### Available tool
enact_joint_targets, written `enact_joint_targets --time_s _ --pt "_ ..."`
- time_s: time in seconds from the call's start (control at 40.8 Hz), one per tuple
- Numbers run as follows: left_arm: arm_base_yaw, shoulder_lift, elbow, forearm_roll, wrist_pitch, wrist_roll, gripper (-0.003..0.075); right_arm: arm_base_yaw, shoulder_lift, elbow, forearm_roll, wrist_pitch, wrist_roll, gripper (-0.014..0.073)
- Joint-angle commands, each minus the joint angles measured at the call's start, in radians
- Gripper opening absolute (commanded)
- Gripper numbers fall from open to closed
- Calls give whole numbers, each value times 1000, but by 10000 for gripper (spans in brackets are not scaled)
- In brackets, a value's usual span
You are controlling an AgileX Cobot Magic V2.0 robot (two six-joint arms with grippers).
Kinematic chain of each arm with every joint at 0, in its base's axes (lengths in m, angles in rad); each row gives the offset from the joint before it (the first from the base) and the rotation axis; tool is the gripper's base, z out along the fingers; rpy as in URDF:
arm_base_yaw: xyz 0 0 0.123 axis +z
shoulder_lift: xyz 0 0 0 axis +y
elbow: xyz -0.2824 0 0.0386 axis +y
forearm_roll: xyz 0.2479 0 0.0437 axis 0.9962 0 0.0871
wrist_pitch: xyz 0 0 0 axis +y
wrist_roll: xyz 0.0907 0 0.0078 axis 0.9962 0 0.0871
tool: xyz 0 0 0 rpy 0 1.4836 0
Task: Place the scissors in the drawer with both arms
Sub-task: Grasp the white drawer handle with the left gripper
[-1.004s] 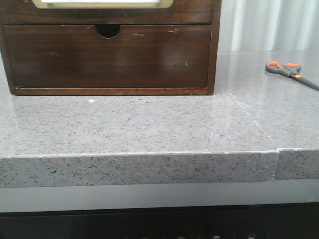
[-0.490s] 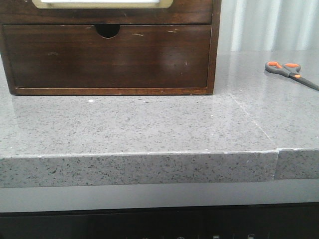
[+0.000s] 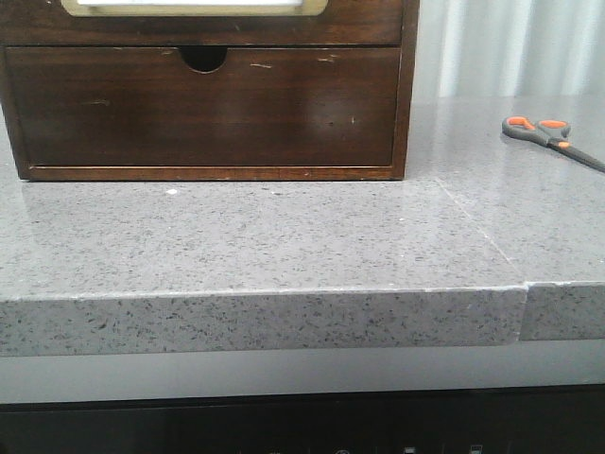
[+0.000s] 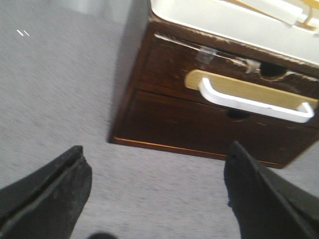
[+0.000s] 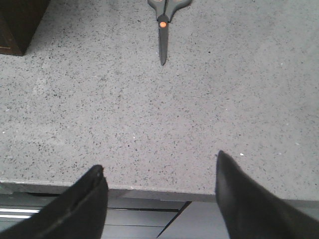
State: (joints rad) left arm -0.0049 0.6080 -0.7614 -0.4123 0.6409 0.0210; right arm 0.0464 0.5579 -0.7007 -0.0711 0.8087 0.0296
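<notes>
The scissors [image 3: 550, 133], with grey handles, orange-lined loops and dark blades, lie flat on the grey counter at the far right. In the right wrist view the scissors [image 5: 163, 22] lie well ahead of my open, empty right gripper [image 5: 159, 164], which hangs over the counter's front edge. The drawer [image 3: 194, 8] shows only as a strip of its cream frame at the top of the front view. In the left wrist view the drawer [image 4: 249, 90] is closed, and my left gripper [image 4: 156, 154] is open and empty above the counter in front of the cabinet. Neither arm shows in the front view.
The dark wooden cabinet [image 3: 406, 95] stands at the back left of the speckled grey counter [image 3: 284, 236]. Its lower plain drawer front [image 3: 203, 109] has a half-round notch. The counter has a seam [image 3: 525, 303] at the front right.
</notes>
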Motion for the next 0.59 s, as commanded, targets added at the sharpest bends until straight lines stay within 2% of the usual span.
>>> enact_joint_targets --time_s 0.0,0.122,0.245,0.392,0.563 --pt "-5 62 -24 -158 -77 -1 545 -1 10 -28 -16 -57 -10 491" --pt "-5 138 -24 -308 -77 12 545 -1 10 -28 -16 -57 -10 491" --pt "-5 219 -24 -477 -77 79 545 -1 10 -28 -16 -57 -10 491" --pt "-5 320 -24 -732 -70 249 545 -1 10 -28 -16 -57 -10 491" --pt "-5 435 -24 -1004 4 422 545 -1 10 -28 -16 -57 -10 491"
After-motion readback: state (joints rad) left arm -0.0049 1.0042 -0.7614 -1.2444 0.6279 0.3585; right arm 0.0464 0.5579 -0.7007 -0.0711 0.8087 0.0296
